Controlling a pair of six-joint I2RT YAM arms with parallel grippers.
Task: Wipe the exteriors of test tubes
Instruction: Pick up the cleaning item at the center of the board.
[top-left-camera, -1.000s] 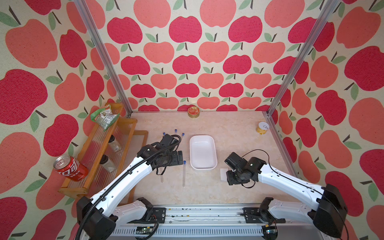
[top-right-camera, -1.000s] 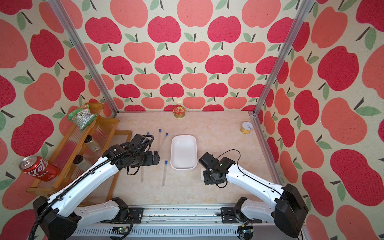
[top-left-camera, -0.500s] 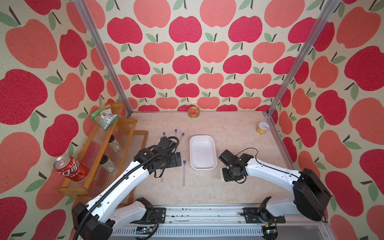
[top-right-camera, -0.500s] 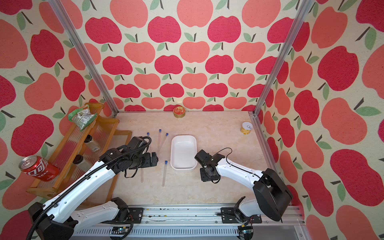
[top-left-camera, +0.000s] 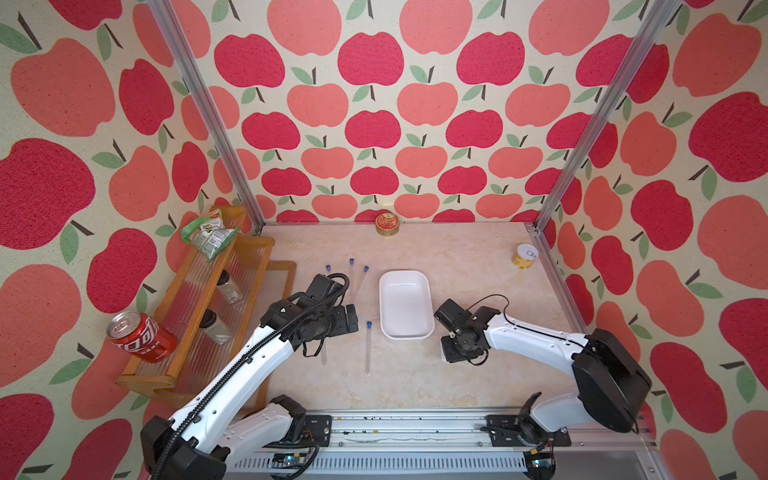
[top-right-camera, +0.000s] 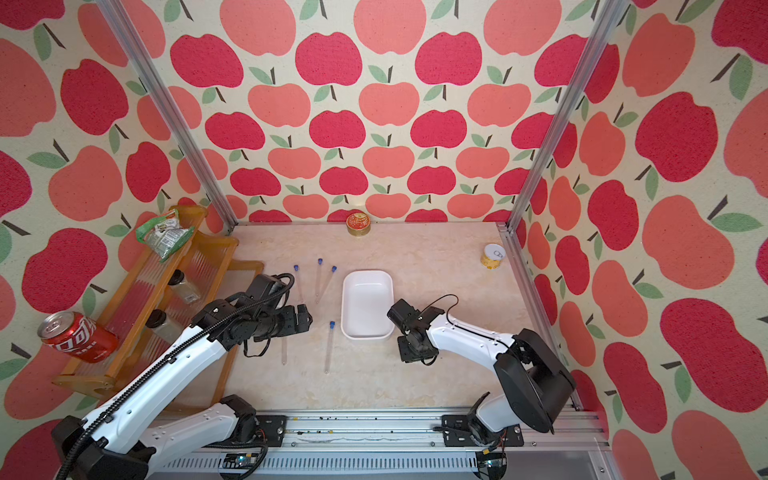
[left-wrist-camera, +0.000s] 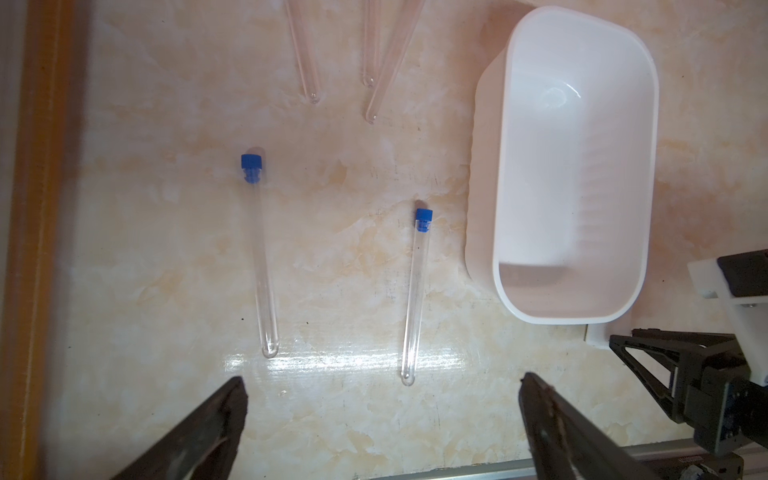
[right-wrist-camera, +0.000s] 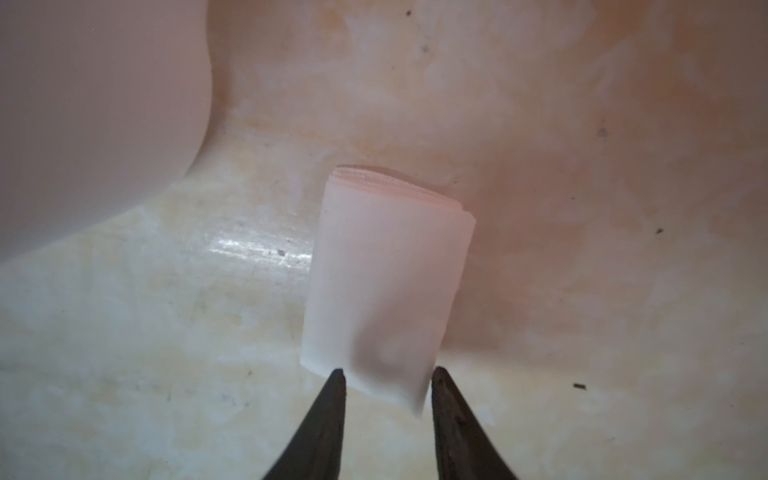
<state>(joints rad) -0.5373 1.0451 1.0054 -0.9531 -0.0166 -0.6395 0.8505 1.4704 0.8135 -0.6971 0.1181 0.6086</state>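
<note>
Marbled tabletop (top-left-camera: 457, 374), clear blue-capped test tubes (top-left-camera: 368, 349)

Top views evenly, brightly lit, glare streak seen on glossy beige marbled tabletop (left-wrist-camera: 332, 361), clear blue-capped test tubes (left-wrist-camera: 416, 291) rendered crisp, folded white cloth (right-wrist-camera: 382, 291) softly blurred, pink-tinted.

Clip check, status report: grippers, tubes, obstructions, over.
Left gripper open, above test tubes; all five lying flat, none held. Right gripper jaws straddle folded wipe, grip unconfirmed. White bin beside wipe, nothing blocking.
</note>
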